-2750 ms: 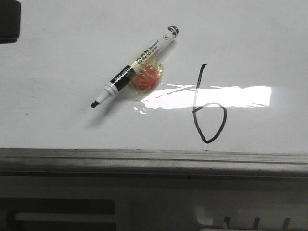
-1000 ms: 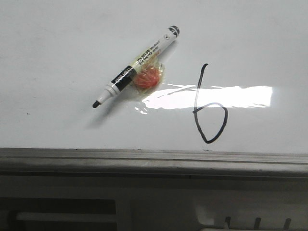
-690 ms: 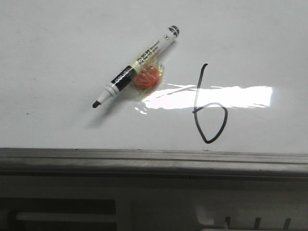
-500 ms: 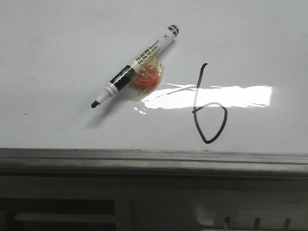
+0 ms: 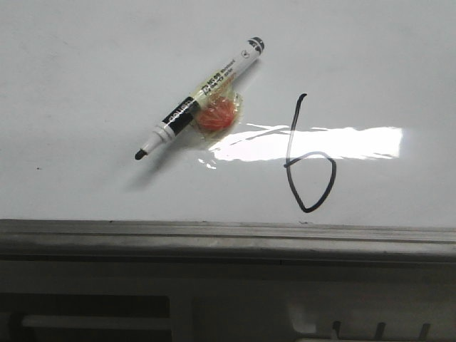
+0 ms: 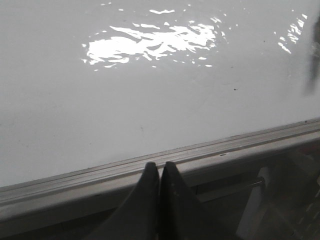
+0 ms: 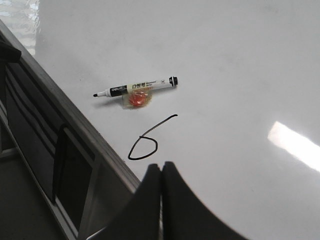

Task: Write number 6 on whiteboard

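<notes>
Below, the number 6 [image 5: 308, 158] near the whiteboard [image 5: 85, 78] frame edge.

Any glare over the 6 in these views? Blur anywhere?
Front view: a bright glare streak on the whiteboard cuts across the stem of the 6, just above its loop; the line is still readable. Right wrist view: glare sits off to one side, the 6 is clear. Left wrist view: rippled glare patch, no 6 in view; dark blurred shape at the frame's edge.

One whiteboard [image 5: 85, 64], one number 6 [image 5: 308, 158], one marker pen [image 5: 201, 97], one orange blob [image 5: 216, 114].
</notes>
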You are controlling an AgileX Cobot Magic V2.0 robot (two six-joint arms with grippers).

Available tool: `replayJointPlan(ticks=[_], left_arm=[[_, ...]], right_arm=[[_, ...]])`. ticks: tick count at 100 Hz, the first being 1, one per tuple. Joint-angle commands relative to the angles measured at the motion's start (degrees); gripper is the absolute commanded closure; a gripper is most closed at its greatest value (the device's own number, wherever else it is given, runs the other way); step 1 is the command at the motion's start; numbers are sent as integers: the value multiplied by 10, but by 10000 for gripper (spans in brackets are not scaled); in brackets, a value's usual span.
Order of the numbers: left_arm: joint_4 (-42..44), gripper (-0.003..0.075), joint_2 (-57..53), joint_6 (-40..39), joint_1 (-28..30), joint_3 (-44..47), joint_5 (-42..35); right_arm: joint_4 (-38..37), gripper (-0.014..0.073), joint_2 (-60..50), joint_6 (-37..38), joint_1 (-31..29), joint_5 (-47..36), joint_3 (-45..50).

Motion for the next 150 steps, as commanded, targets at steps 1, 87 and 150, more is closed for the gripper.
replayJointPlan(ticks=[1, 87, 150], left_arm=[[-4, 739, -17, -6, 2, 25, -26], [-4, 739, -17, -6, 2, 25, -26], [-7, 739, -17, -6, 2, 25, -26]], right_arm=[[0, 659, 3, -1, -3, -41, -10], [-244, 659, 74, 390, -226, -397, 300], [-237, 659, -8, 390, -279, -266, 332]])
